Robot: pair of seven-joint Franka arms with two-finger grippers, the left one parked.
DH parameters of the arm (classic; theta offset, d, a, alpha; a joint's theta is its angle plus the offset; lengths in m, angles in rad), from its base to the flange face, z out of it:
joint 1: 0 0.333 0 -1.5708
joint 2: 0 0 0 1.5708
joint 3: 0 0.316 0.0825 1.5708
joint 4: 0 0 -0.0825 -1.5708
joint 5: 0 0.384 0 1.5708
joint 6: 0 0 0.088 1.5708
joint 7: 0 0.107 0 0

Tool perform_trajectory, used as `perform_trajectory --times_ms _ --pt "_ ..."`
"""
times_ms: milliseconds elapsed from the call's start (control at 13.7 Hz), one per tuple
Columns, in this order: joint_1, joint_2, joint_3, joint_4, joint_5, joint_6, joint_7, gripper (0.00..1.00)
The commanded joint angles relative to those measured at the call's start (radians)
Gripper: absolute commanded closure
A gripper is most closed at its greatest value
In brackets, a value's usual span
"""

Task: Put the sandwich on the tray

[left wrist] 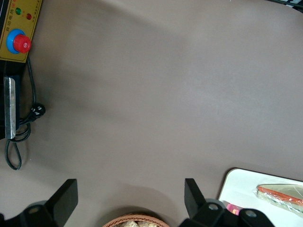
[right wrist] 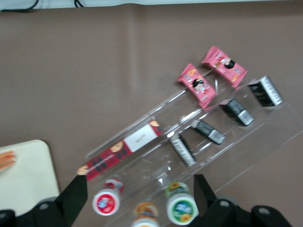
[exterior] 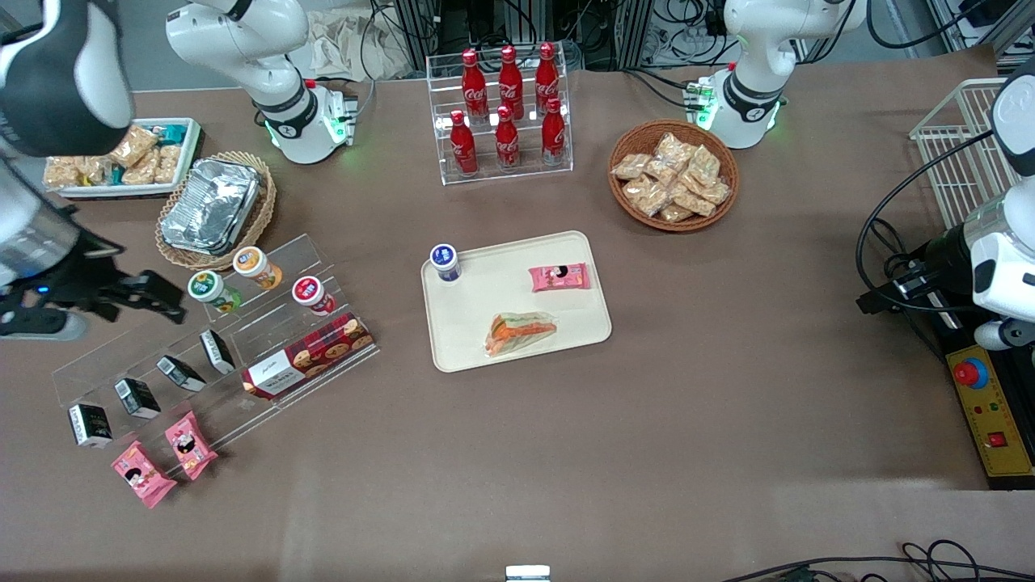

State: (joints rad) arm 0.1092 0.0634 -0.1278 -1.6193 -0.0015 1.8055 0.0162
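The sandwich (exterior: 520, 331), a clear-wrapped wedge with orange and green filling, lies on the cream tray (exterior: 477, 311) near the edge closest to the front camera. The right wrist view shows a tray corner (right wrist: 26, 175) and the sandwich's tip (right wrist: 5, 160); the left wrist view shows the tray (left wrist: 241, 189) and the sandwich (left wrist: 281, 194). My gripper (exterior: 171, 301) hovers toward the working arm's end of the table, well away from the tray. It is open (right wrist: 140, 196) above the acrylic rack (right wrist: 246, 142), with nothing between its fingers.
A pink snack packet (exterior: 558, 277) and a blue-lidded cup (exterior: 445, 261) also rest on the tray. The rack holds three cups (exterior: 257, 267), a cookie box (exterior: 307, 356) and dark cartons (exterior: 179, 373). A foil tray (exterior: 210, 206), cola bottles (exterior: 508, 105) and a snack basket (exterior: 673, 174) stand farther from the camera.
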Motion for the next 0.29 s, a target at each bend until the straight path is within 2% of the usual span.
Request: perform_trajectory --times_ms 0,220 --pt "-0.045 -0.007 0.024 0.027 -0.041 -0.001 -0.062 0.0" --pt "-0.081 -0.005 0.04 0.029 -0.063 -0.002 -0.079 0.0"
